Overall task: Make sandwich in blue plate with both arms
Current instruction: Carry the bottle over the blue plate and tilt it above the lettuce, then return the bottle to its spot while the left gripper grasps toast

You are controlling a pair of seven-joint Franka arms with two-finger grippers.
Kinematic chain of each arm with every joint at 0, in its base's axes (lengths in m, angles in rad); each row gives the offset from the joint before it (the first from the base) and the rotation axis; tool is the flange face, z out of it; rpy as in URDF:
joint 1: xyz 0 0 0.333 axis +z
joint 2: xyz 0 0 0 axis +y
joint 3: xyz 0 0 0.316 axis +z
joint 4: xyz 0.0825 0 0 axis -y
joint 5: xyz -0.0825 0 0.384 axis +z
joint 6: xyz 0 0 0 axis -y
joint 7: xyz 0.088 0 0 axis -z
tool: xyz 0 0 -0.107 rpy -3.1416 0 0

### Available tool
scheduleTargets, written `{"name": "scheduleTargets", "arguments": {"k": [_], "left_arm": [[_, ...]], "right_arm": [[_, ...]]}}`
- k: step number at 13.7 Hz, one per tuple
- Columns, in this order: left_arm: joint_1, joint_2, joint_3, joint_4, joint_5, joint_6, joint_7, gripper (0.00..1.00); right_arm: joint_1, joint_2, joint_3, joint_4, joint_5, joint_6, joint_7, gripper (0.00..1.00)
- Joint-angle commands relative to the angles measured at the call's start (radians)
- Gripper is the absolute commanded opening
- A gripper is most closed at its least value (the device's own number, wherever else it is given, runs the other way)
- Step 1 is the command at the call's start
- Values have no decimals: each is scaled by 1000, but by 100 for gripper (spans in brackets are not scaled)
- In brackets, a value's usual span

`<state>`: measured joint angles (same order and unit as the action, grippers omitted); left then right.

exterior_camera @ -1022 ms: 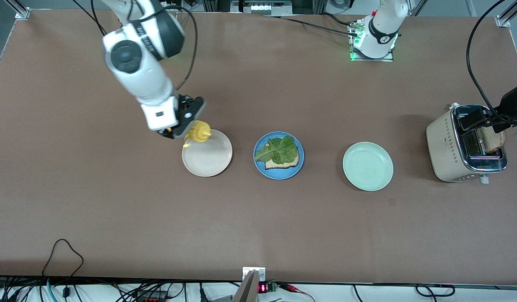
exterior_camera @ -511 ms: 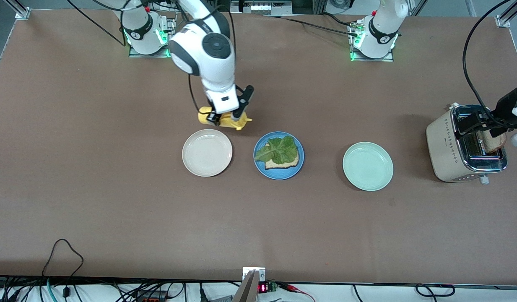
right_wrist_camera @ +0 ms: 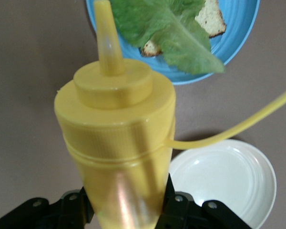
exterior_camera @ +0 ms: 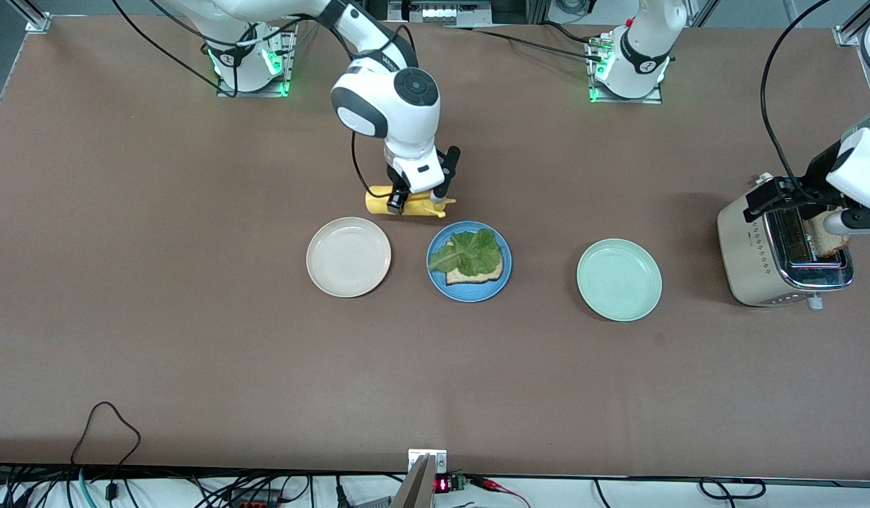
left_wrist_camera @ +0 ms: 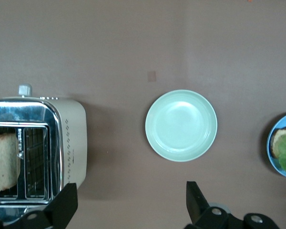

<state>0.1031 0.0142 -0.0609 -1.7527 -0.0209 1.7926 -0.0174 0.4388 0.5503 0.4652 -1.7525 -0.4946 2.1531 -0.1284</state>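
Sandwich (exterior_camera: pixel 470 262) half-built on blue plate (exterior_camera: pixel 468 291) at table centre, lettuce up; right gripper (exterior_camera: pixel 415 201) clamps yellow squeeze bottle (exterior_camera: pixel 406 206) at plate's 11 o'clock. Left wrist view: left gripper (left_wrist_camera: pixel 128 210) spread wide, empty, above toaster (left_wrist_camera: pixel 38 148); bread slice (left_wrist_camera: pixel 2 160) waiting. Right wrist view: nozzle aimed toward lettuce (right_wrist_camera: pixel 167 28). Step: sauce; next: centre nozzle over leaf, squeeze.

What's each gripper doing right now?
Left gripper: open, empty, over the toaster.
Right gripper: shut on the yellow squeeze bottle, beside the blue plate.

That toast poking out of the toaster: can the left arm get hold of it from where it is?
Probably yes. The left gripper is over the toaster, fingers open, and the toast stands out of its slot uncovered.
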Motion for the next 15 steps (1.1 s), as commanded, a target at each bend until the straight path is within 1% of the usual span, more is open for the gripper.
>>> {"name": "scheduleTargets", "arguments": {"k": [1,2,5,6,8,9,10,12,13,15], "left_arm": [[3,-26,-17,-5,-7,-22,8,100],[4,-28,-34,-2,-7,-22,5,100],[4,-42,-39,-1,-7,-27,4,100],[6,-42,-39,-1,-8,-29,4,100],[13,-42,-34,-1,-8,-30,4,100],[13,-42,-33,-1,-8,-30,4,100],[13,-42,-34,-1,-8,-30,5,100],[13,-33,-34,15,-8,-27,19,100],[15,-23,-34,30,-8,-29,20,100],[15,4,-24,45,-11,-29,17,100]], "right_arm": [[57,46,-49,71,-19,1,18,0],[57,49,-49,73,-19,8,18,0],[51,39,-51,71,-19,1,13,0],[37,11,-51,70,-13,-2,7,0],[-49,-76,-45,30,10,-24,-29,0],[-87,-134,-42,3,60,-30,-80,0],[-127,-192,-42,-33,135,-30,-161,0],[-234,-306,-42,-103,259,-30,-357,0],[-285,-357,-42,-134,340,-30,-467,0],[-417,-426,-40,-177,492,-30,-694,0]]}}
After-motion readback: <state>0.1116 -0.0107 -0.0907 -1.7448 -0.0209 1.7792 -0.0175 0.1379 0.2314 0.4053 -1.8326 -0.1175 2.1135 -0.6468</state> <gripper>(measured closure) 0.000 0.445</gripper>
